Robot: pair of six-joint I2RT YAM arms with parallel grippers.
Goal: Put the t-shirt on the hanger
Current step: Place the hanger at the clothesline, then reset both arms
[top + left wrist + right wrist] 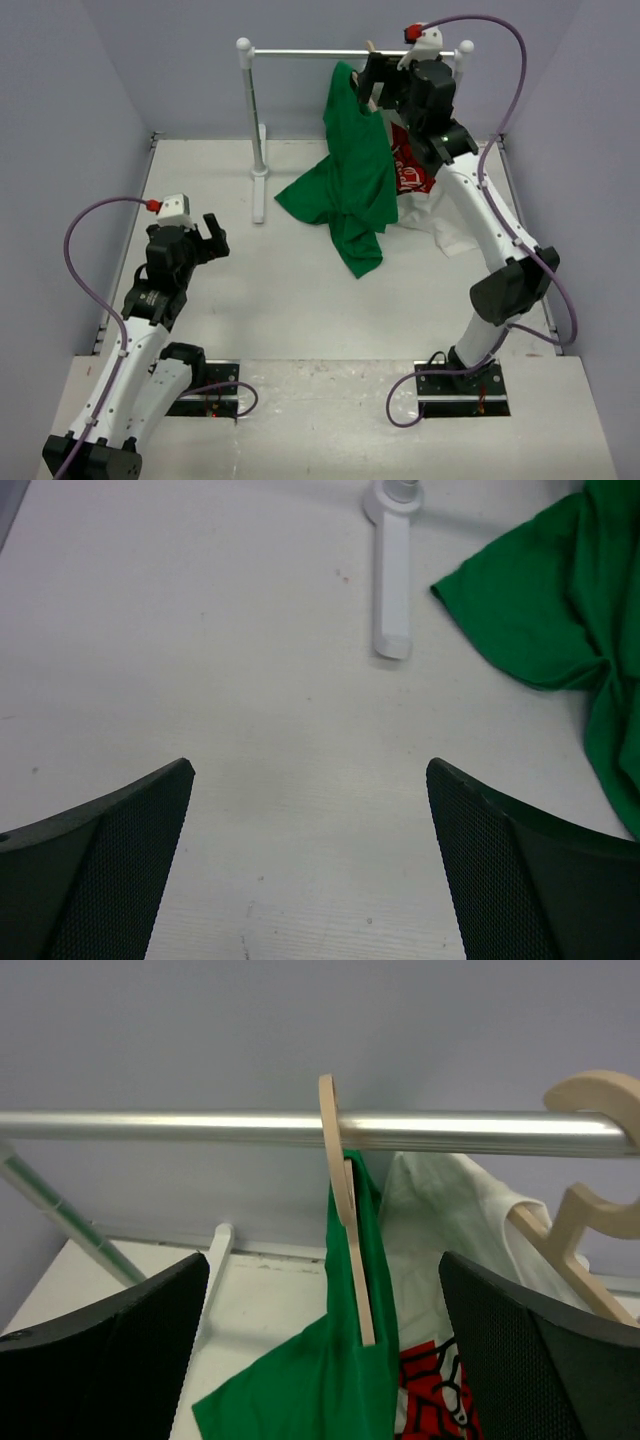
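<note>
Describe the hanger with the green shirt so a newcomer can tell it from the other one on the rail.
Find the silver rail at the back of the table. Of the two pale wooden hangers hooked over it, take the hanger nearer the rail's middle. The plain green t-shirt hangs from it; the neighbouring hanger wears a white t-shirt with red print.

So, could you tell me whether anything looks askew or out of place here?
Yes: the green t-shirt hangs lopsided from the hanger on the rail. It looks bunched to one side rather than spread evenly across the hanger, and its lower part trails crumpled onto the table.
</note>
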